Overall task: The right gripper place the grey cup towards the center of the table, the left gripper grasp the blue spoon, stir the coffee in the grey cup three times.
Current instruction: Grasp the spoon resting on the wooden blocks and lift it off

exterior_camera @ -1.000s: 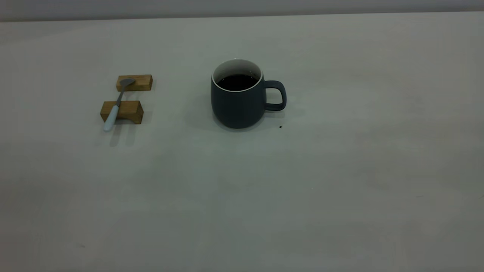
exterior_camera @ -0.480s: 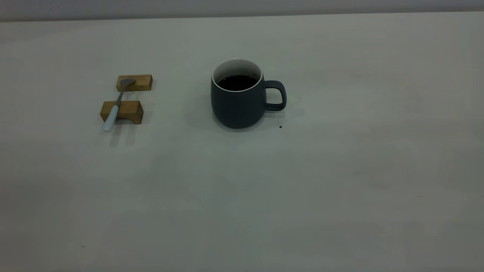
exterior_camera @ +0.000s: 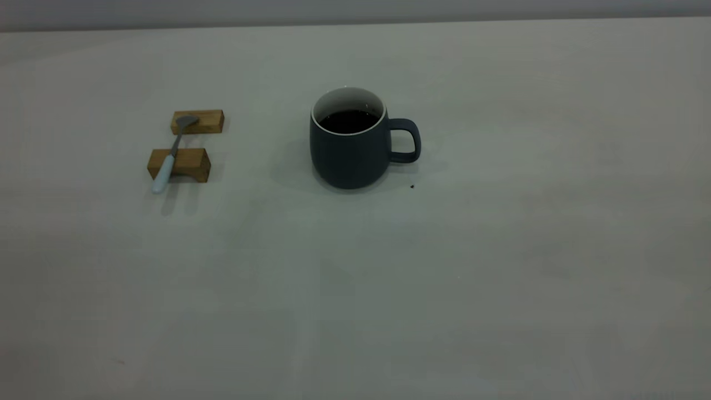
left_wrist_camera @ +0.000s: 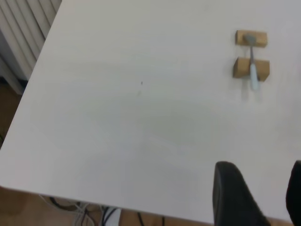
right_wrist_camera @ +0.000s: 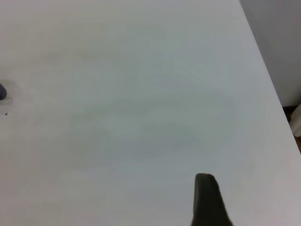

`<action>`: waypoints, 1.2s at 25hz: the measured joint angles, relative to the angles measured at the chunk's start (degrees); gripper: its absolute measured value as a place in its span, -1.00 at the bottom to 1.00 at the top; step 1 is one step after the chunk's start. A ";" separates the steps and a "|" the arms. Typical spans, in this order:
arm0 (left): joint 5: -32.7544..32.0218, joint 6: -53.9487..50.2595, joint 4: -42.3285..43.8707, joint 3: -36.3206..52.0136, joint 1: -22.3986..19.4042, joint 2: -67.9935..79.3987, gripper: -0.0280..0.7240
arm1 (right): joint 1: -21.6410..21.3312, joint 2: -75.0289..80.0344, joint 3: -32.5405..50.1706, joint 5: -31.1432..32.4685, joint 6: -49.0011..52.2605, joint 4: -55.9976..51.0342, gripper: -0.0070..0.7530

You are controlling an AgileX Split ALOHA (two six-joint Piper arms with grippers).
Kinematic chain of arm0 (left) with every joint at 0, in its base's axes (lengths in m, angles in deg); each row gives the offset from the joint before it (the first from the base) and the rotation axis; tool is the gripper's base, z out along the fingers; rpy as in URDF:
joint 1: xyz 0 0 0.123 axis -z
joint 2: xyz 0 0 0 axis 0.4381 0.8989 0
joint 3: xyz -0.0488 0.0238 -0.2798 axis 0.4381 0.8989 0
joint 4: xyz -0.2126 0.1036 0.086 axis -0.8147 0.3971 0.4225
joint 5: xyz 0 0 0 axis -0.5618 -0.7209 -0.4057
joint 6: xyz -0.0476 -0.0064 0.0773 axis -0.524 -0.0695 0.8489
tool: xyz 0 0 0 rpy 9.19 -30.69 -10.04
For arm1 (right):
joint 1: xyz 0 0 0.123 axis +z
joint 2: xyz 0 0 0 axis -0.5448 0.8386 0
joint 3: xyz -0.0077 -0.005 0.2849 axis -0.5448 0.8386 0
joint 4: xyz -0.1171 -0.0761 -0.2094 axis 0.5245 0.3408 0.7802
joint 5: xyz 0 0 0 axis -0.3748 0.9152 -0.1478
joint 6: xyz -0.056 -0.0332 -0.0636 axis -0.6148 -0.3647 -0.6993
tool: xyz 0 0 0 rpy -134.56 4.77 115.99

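Sitting near mid-desk in the exterior view, the grey cup [exterior_camera: 349, 141] stands upright w/ its loop handle pointing to that view's right. Coffee [exterior_camera: 348, 120] fills it to below the white rim, surface flat. A tiny dark speck [exterior_camera: 411, 186] lies on the desk [exterior_camera: 500, 278] just beside the cup's base, handle side. Well apart to the left, the blue spoon [exterior_camera: 171, 156] lies across two wooden blocks [exterior_camera: 179, 165]: bowl on the far block, neck and pale handle over the near block, handle tip overhanging toward the camera. No arm shows in this view.

Left wrist view: left claw [left_wrist_camera: 256, 197] hangs above the desk's near edge, two black fingers [left_wrist_camera: 233, 195] spread w/ bare desk between them, holding nothing. Spoon [left_wrist_camera: 252, 63] and blocks [left_wrist_camera: 250, 68] are well apart from it, farther across the desk [left_wrist_camera: 117, 94].

Right wrist view: only one black finger [right_wrist_camera: 207, 200] of the right claw shows, over bare desk [right_wrist_camera: 141, 94]; can't tell if it's spread or pressed together. A sliver of the cup's handle [right_wrist_camera: 2, 91] peeks in at the frame edge, speck [right_wrist_camera: 5, 113] near it, both well away from the finger.
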 joint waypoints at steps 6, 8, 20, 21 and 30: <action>4.95 1.62 0.05 -4.12 0.00 23.30 0.30 | 0.00 0.00 0.00 0.00 0.00 0.00 0.36; 7.44 1.76 -0.22 -4.78 0.00 30.02 0.43 | 0.00 0.00 0.00 0.00 0.00 0.00 0.36; 18.51 1.45 -6.24 -14.84 0.00 67.14 0.55 | 0.00 0.00 0.00 0.00 0.00 0.00 0.36; 19.49 1.45 -7.10 -15.51 0.00 68.87 0.56 | 0.00 0.00 0.00 0.00 0.00 0.00 0.36; 21.07 3.17 -9.42 -23.99 8.87 88.01 0.66 | 0.00 0.00 0.00 0.00 0.00 0.00 0.36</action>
